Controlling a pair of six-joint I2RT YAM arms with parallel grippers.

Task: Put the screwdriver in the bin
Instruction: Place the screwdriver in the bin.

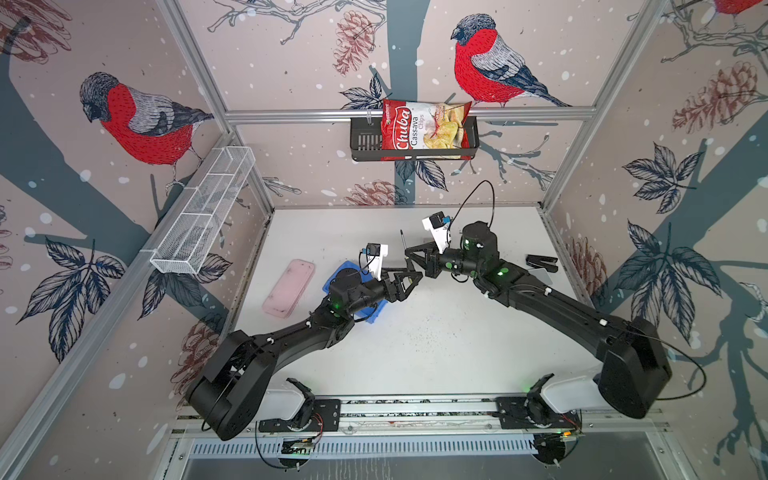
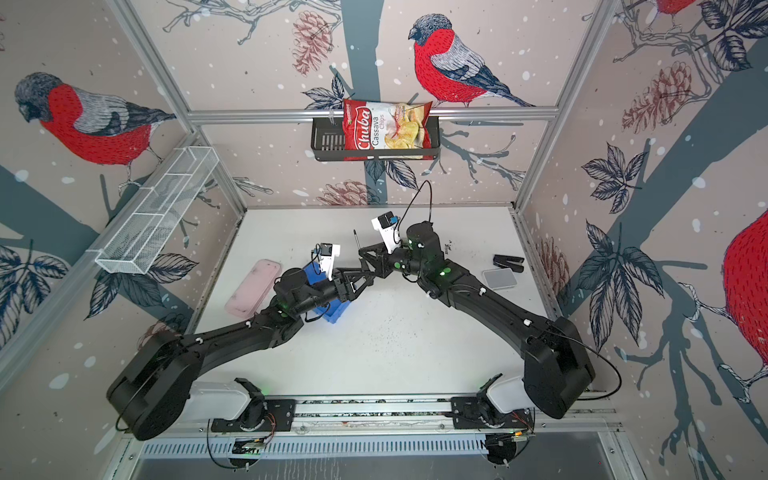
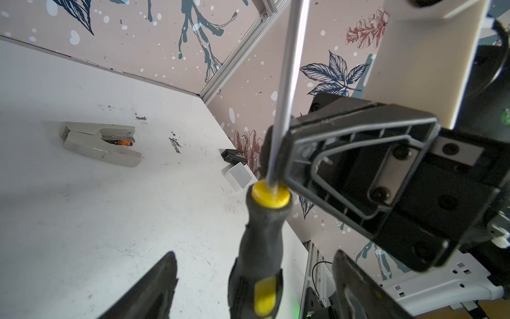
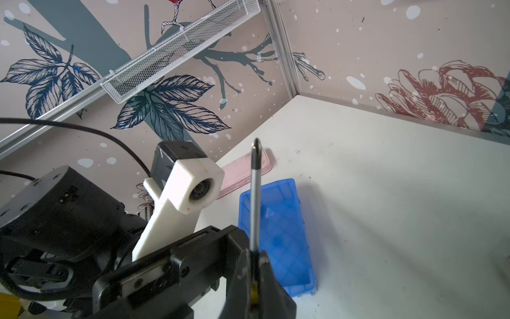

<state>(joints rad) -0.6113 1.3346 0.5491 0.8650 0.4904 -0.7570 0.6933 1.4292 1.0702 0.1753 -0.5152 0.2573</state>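
Note:
The screwdriver (image 3: 262, 234) has a black handle with yellow ends and a thin metal shaft (image 1: 403, 241). It hangs above the table's middle. My right gripper (image 4: 255, 254) is shut on the shaft just above the handle, and the tip (image 4: 256, 145) points up. My left gripper (image 3: 254, 256) is open. Its fingers (image 3: 165, 276) stand on either side of the handle, with a gap on both sides. In both top views the two grippers meet tip to tip (image 1: 413, 268). The blue bin (image 4: 278, 226) lies on the table under my left wrist and is partly hidden (image 1: 334, 278).
A pink case (image 1: 288, 288) lies left of the bin. A black stapler (image 1: 541, 262) and a small grey box (image 2: 498, 278) sit at the right wall. A pale stapler (image 3: 102, 143) lies on the table. A chips bag sits in the black basket (image 1: 365, 139). A white mesh shelf (image 1: 203, 212) hangs at left.

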